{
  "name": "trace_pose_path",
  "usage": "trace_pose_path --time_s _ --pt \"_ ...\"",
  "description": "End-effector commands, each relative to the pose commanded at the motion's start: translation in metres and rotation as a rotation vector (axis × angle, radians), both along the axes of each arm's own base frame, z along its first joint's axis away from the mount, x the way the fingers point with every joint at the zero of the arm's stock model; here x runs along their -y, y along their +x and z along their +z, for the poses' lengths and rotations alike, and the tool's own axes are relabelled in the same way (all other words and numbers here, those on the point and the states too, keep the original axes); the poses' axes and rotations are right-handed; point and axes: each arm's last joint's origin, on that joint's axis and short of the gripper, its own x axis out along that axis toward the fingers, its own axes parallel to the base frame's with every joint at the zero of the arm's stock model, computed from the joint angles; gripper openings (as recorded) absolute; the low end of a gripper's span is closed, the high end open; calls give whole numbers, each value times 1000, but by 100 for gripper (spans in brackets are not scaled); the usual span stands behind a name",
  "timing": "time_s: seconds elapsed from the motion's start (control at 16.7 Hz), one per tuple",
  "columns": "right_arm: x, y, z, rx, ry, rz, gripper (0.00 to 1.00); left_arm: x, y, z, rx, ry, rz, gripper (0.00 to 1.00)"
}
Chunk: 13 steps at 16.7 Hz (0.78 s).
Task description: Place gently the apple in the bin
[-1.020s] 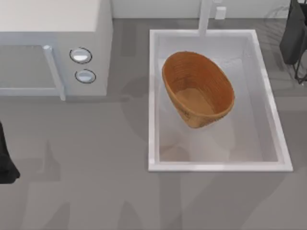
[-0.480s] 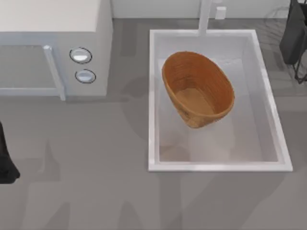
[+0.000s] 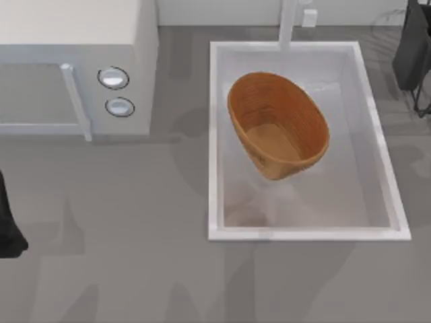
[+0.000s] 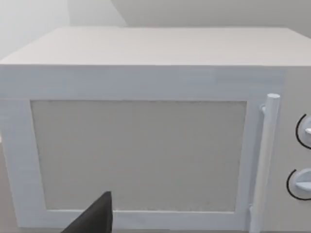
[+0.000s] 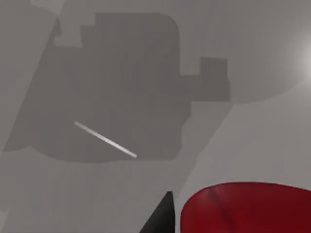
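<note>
The bin [image 3: 278,125] is an oval orange-brown wicker basket lying tilted inside the white sink [image 3: 215,134], and nothing lies in it. The apple [image 5: 248,208] is bright red and shows close up in the right wrist view, well above the grey surface. My right gripper [image 5: 218,213] is shut on it, with one dark fingertip [image 5: 163,216] against its side and the other hidden behind the fruit. The right arm [image 3: 412,47] is out of the top view. My left arm [image 3: 7,229] is parked at the left edge.
A white microwave [image 3: 74,60] with a bar handle [image 4: 265,160] and two dials stands at the back left. A faucet post [image 3: 288,23] rises behind the sink. The grey countertop [image 3: 135,256] stretches across the front.
The shadow on the sink floor in front of the bin has shifted slightly. The bin and the left arm have not moved.
</note>
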Motion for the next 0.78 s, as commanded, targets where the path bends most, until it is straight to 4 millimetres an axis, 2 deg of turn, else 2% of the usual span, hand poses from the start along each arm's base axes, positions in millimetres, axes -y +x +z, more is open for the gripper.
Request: trace_pose_path --time_s 0.24,0.36,0.78 --pt "-2 -6 56 -9 2 1 0 0 0 0 0 0 0 100" --pt "-4 -10 75 5 -2 1 0 0 0 0 0 0 0 100" --pt "-5 -9 77 6 0 -6 0 0 0 0 0 0 0 100"
